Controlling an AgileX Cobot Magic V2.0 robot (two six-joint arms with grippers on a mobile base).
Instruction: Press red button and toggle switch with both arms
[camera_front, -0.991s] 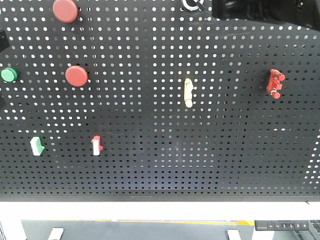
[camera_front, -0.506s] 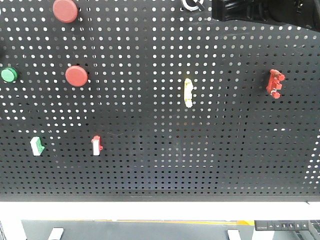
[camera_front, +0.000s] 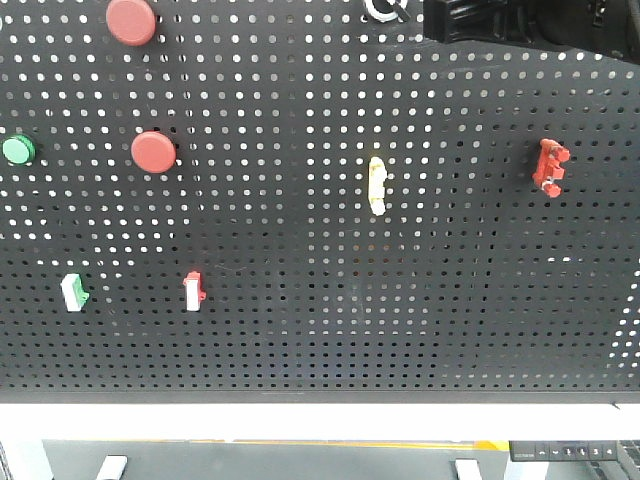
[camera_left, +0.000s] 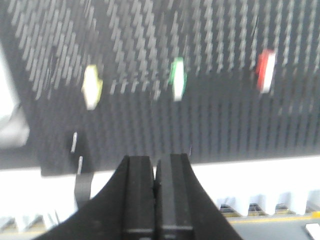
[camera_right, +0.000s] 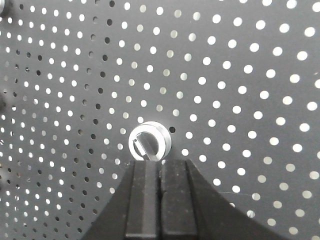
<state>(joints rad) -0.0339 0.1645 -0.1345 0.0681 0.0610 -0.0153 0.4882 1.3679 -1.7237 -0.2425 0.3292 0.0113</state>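
The right end effector (camera_right: 160, 172), fingers pressed together and empty, sat just at 6 o'clock of a silver round switch (camera_right: 148, 141) on the pegboard (camera_right: 240, 75). The left end effector (camera_left: 156, 167), likewise closed and empty, had the green-and-white rocker switch (camera_left: 177, 78) at 12 o'clock, well apart; the red buttons (camera_front: 154, 151) lay outside both wrist views.

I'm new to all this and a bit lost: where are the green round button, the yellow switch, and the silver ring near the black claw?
green round button (camera_front: 17, 150), front view, its cap.
yellow switch (camera_front: 376, 185), front view, its body.
silver ring (camera_right: 149, 140), right wrist view, its face.
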